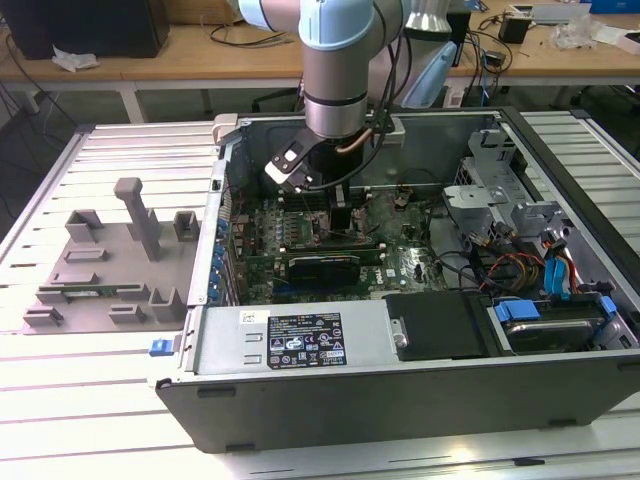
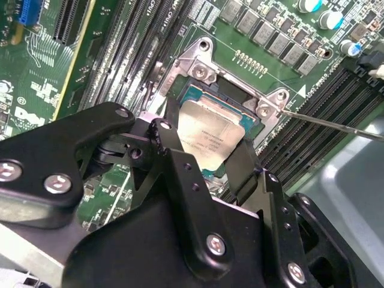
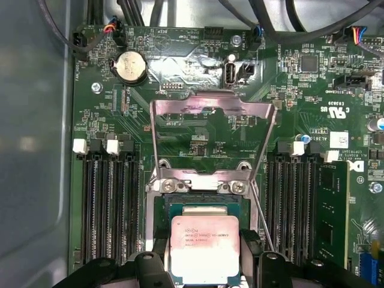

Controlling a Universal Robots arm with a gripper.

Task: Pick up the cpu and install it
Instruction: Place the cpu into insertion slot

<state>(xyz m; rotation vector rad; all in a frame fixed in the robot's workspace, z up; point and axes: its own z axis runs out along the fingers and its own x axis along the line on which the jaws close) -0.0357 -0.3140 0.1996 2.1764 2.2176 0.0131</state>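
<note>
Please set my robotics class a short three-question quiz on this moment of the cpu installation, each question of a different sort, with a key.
1. True or false: the metal load plate is closed down over the socket.
2. What sits between the fingers of the end effector? A a loose cable; B the cpu; C a screw.
3. Name the round silver part on the motherboard in the first wrist view.

Key
1. False: the load plate stands swung open.
2. B: the fingers sit against two opposite edges of the cpu, over the socket.
3. A coin cell battery.
</note>
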